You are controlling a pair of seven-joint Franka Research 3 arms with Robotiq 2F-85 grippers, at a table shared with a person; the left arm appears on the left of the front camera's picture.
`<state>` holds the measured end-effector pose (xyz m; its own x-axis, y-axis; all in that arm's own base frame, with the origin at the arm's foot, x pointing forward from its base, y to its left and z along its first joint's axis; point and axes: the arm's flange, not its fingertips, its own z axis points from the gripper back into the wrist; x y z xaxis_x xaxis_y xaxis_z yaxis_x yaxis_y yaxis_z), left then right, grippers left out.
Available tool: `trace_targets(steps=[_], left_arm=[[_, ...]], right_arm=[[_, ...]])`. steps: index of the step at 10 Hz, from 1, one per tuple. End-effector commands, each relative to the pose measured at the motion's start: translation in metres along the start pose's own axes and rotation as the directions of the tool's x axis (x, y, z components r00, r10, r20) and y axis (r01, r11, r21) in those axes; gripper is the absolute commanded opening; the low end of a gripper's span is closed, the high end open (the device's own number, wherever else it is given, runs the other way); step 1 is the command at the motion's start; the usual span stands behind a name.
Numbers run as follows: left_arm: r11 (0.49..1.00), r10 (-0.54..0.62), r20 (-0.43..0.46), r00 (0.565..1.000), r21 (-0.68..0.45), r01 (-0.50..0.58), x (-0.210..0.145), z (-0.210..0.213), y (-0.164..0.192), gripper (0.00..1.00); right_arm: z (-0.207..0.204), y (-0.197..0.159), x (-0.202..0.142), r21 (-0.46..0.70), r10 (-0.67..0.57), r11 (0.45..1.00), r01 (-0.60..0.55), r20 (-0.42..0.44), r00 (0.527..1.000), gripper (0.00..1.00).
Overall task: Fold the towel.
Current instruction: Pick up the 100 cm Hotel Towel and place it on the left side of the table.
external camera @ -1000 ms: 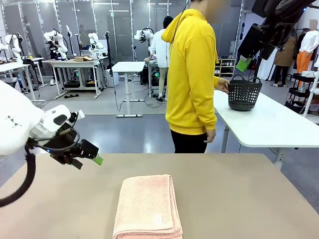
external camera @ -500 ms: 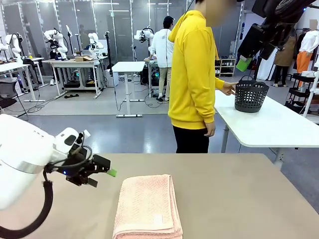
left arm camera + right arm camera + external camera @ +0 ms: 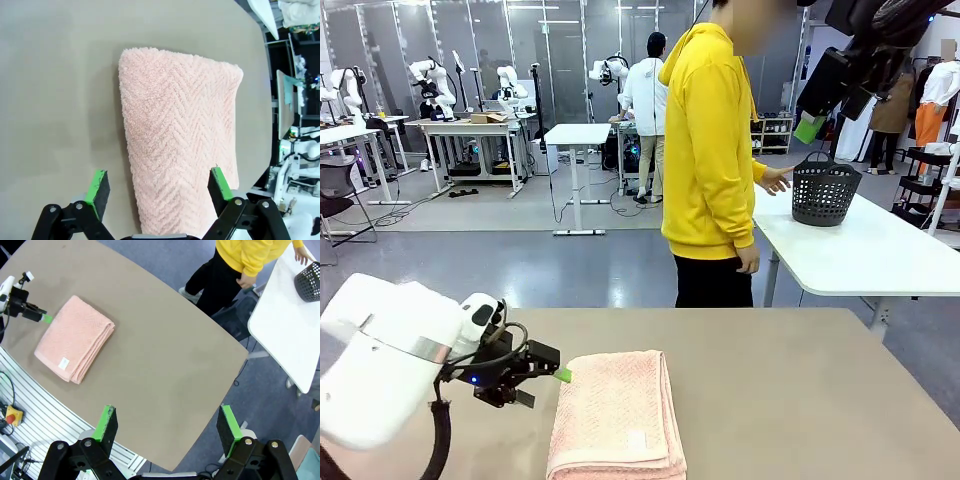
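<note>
One salmon-pink towel [image 3: 617, 413] lying folded into a thick rectangle near the robot's edge of the tan table [image 3: 800, 400], showing a herringbone weave and a small white label [image 3: 637, 440] close to the near end. Hovering just beside the towel's left long edge, the left gripper [image 3: 556, 373] reaching in from the left with its green pad almost at the cloth, grasping nothing. Looking down from the left wrist, jaws standing wide apart, one green-padded finger [image 3: 99, 186] over bare table beside the towel [image 3: 180, 145], the other finger over the cloth. Hanging high above the table, well apart from everything, the right gripper [image 3: 165, 424], also spread wide and holding nothing, looking down on the towel [image 3: 74, 338] far below. Standing at the far side of the table, a person in a yellow hoodie [image 3: 710, 150], turned away, stretching one hand [image 3: 776, 180] toward a dark basket [image 3: 824, 189] sitting on a white table [image 3: 880, 250] farther back.
</note>
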<state>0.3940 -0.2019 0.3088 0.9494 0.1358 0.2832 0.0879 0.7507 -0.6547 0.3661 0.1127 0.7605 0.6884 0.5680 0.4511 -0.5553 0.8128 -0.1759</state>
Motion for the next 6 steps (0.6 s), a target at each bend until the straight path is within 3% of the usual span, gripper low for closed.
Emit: trace_targets(steps=[1, 6], left_arm=[[0.998, 0.028, 0.007, 1.000, -0.054, -0.027, -0.003, -0.028, 0.006, 1.00], [0.991, 0.071, -0.047, 0.996, -0.108, -0.076, -0.010, -0.058, 0.005, 1.00]], right_arm=[[0.001, -0.001, -0.001, -0.002, 0.001, 1.000, -0.001, -0.007, 1.000, 1.00], [0.001, -0.001, -0.001, -0.002, 0.001, 1.000, -0.001, -0.007, 1.000, 1.00]])
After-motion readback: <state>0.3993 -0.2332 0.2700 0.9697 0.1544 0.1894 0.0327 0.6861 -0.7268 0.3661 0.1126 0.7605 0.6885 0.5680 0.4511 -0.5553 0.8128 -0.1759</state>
